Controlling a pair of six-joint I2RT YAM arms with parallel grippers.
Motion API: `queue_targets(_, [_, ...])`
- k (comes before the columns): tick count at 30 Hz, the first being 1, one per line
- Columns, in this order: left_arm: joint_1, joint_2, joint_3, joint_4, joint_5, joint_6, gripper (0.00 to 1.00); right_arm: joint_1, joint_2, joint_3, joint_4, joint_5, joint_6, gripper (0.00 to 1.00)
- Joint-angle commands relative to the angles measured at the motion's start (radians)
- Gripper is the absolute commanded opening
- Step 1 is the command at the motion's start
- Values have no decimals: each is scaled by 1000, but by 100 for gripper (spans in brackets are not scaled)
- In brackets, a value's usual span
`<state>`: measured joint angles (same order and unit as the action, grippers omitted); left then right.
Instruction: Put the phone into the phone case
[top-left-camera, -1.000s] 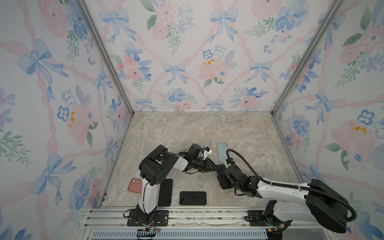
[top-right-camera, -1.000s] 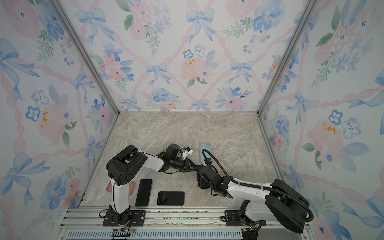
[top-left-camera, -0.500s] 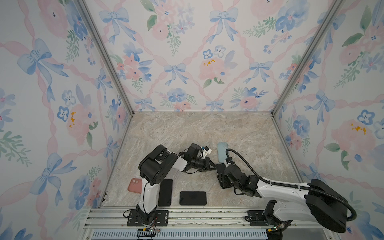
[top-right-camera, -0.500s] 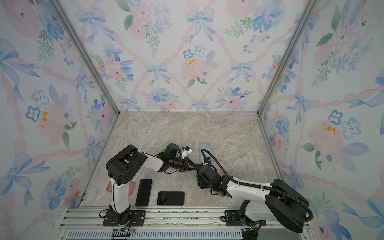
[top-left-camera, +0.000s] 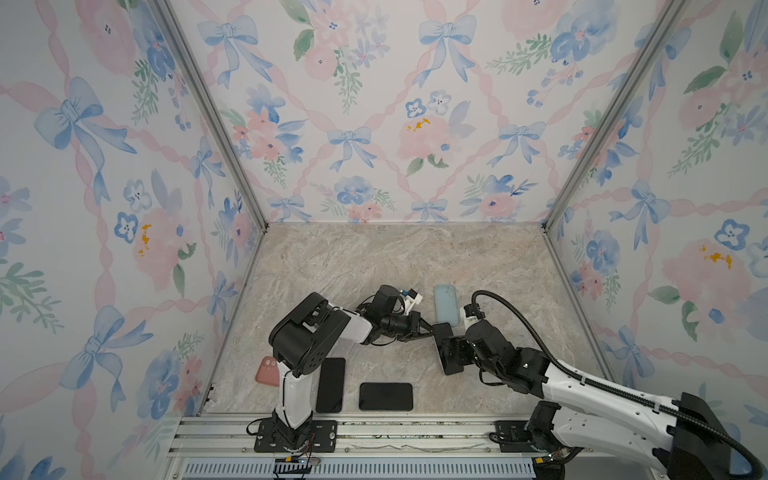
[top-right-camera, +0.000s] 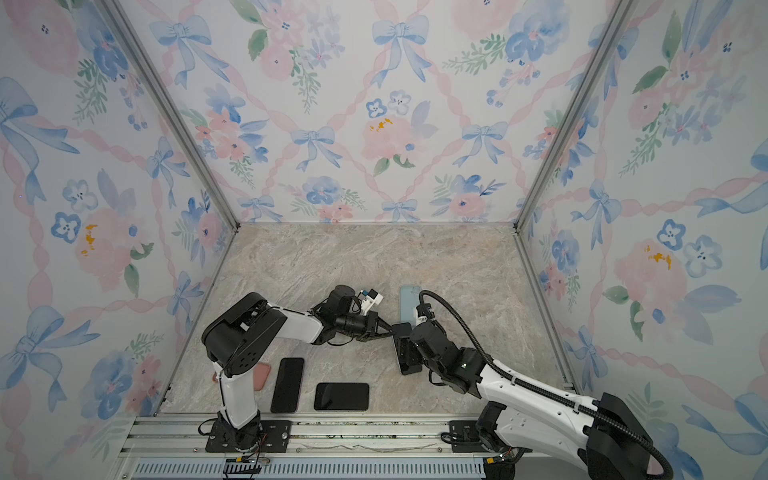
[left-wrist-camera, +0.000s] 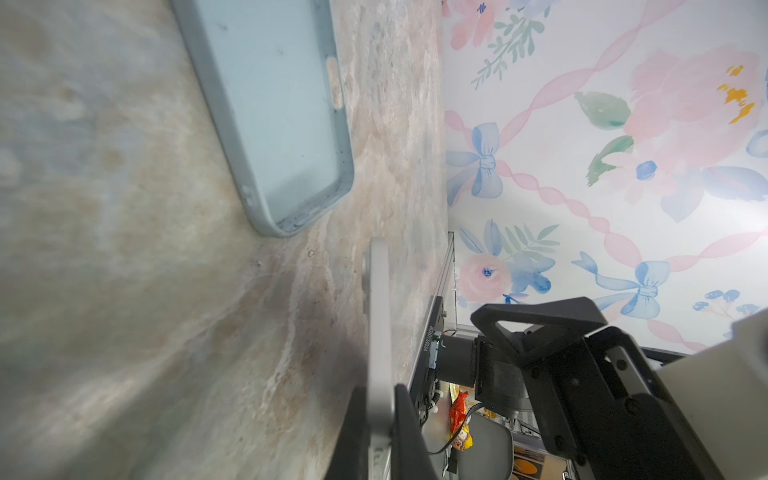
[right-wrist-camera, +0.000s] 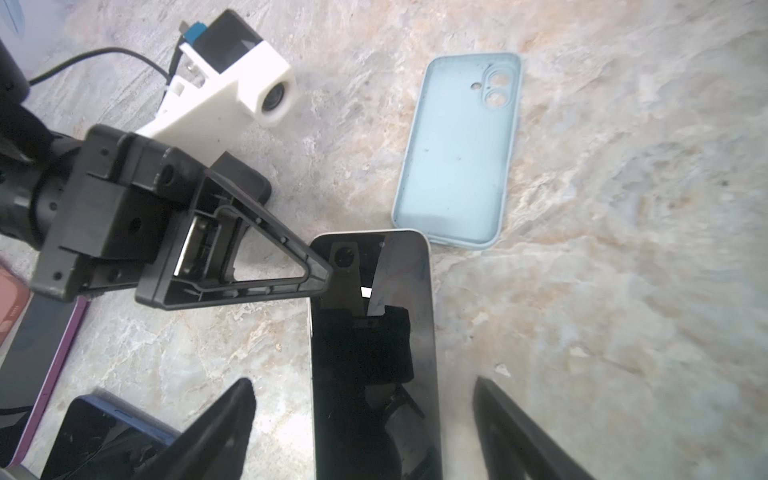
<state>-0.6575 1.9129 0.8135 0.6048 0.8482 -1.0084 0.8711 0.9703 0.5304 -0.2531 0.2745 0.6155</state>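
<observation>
Two spare phones lie flat near the front edge of the worktop (top-left-camera: 395, 266). A purple-edged phone (top-left-camera: 331, 384) points away from the rail, and a blue-edged phone (top-left-camera: 386, 396) lies crosswise just beside it. A pink case (top-left-camera: 267, 370) sits at the left, partly hidden behind the left arm's upright link. None of these lies between the phone and the phone case. The only things crowding that spot are the two arms, which meet over the middle of the worktop.

The left end effector (right-wrist-camera: 321, 276) is clamped tight on the phone (right-wrist-camera: 374, 332), pinching its thin edge near the top corner. In the left wrist view the fingers (left-wrist-camera: 405, 432) press flat on either face. The right end effector (right-wrist-camera: 370, 426) stands wide. Its two fingers flank the lower part of the phone with a clear gap on each side and touch nothing.

The phone sits screen up, its top end just short of the near end of the phone case (top-left-camera: 446, 304). Whether the phone rests on the worktop or is raised off it, I cannot tell.

The phone is a slim slab with a glossy black screen and a pale rounded rim. The phone case is matte light blue, lying open side up, with a raised lip and two round camera holes at its far end. The worktop has a beige, veined stone pattern.
</observation>
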Motion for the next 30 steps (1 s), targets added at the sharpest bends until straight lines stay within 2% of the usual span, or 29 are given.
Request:
queue_targets(1, [21, -85, 3, 63, -1, -58, 0, -81, -61, 42, -132, -18, -51, 84])
queue_targets(4, [43, -115, -2, 104, -16, -115, 0, -169, -128, 41, -131, -111, -13, 85])
queue_targets(10, [68, -143, -11, 232, -80, -237, 0, -345, -221, -10, -82, -314, 163, 87])
queue_targets(15, [79, -112, -4, 374, -113, -344, 0, -454, -303, -98, 48, -485, 347, 88])
queue_targets(18, [79, -84, 6, 468, -123, -404, 0, -488, -340, -163, 161, -537, 454, 89])
queue_targets(23, [79, -62, 14, 531, -135, -451, 0, -519, -373, -269, 383, -574, 600, 87])
queue_targets(30, [70, -34, 6, 631, -151, -526, 0, -533, -318, -287, 524, -574, 633, 82])
